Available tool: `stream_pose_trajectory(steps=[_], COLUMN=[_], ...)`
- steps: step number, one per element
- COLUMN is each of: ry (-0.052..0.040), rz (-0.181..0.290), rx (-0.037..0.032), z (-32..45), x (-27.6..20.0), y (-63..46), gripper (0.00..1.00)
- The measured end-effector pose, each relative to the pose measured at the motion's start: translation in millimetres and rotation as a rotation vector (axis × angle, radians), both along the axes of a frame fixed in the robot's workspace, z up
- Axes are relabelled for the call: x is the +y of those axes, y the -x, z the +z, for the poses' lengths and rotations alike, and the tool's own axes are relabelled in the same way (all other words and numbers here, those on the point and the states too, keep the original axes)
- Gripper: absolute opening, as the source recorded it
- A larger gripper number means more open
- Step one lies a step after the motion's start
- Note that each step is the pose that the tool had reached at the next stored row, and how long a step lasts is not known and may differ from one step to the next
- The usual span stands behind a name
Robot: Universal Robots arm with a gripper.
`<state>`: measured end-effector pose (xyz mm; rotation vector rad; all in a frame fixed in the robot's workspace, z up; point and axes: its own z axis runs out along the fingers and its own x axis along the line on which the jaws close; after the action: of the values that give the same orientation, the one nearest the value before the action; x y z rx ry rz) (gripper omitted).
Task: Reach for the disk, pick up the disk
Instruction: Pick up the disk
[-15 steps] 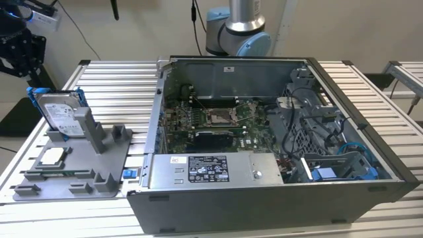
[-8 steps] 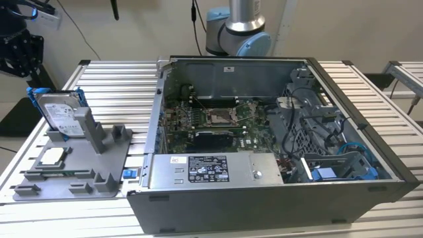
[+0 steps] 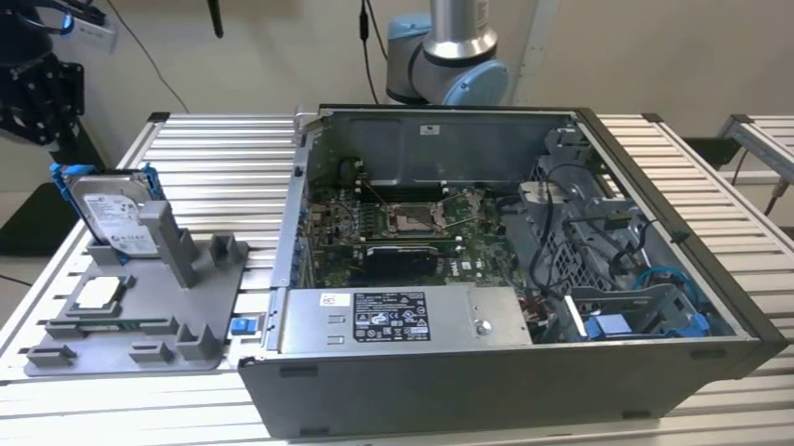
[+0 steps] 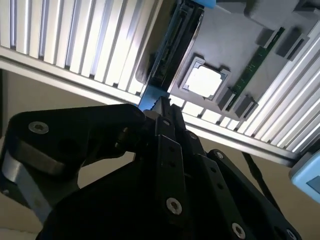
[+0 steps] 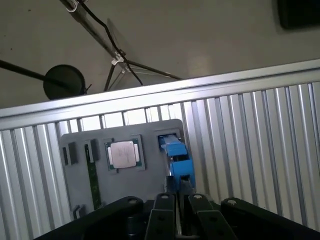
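slatted metal table (image 3: 223, 158) carries a grey tray (image 3: 199, 302); the disk (image 3: 112, 218) stands on edge in a slot at the tray's end, near its chip (image 3: 99, 293). the gripper (image 5: 179, 186) hangs above the tray, fingers pressed together, holding nothing.

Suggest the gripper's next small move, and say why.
Probably ease the gripper closer to the disk. The disk stands upright in the grey holder, untouched, and the first wrist view shows the gripper roughly in line with it but apart from it.
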<state>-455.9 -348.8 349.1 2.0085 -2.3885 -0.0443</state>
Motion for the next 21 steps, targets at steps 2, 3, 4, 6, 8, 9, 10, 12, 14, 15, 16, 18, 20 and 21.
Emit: stream_pose_trajectory(steps=[2,3,4,6,8,9,10,12,14,15,16,18,20,21], ry=[-0.0001,-0.0002,-0.0001,0.0000,-0.0001,-0.0001,-0.0001,-0.0001,-0.0001,-0.0002,-0.0002,-0.0002,-0.0002,-0.0001], rz=[0.000,0.000,0.001,0.004,0.010,0.014,0.018,0.027,0.041,0.049,0.057,0.070,0.081,0.086], rx=[-0.0003,-0.0009,-0.0014,-0.0034,-0.0053,-0.0062,-0.0070,-0.0085,-0.0101,-0.0111,-0.0123,-0.0152,-0.0182,-0.0204], z=[-1.4,-3.1,-4.7,-8.3,-12.1,-13.9,-15.7,-19.3,-22.9,-24.7,-26.4,-29.9,-33.4,-34.9], x=[1.8,2.0,2.1,2.2,2.3,2.2,2.3,2.3,2.3,2.3,2.3,2.4,2.3,2.4], y=[0.0,0.0,-0.1,0.0,0.0,0.0,0.0,0.0,0.0,0.0,0.0,0.1,0.2,0.3], gripper=[1.00,1.00,1.00,1.00,1.00,1.00,1.00,1.00,1.00,1.00,1.00,1.00,1.00,1.00])
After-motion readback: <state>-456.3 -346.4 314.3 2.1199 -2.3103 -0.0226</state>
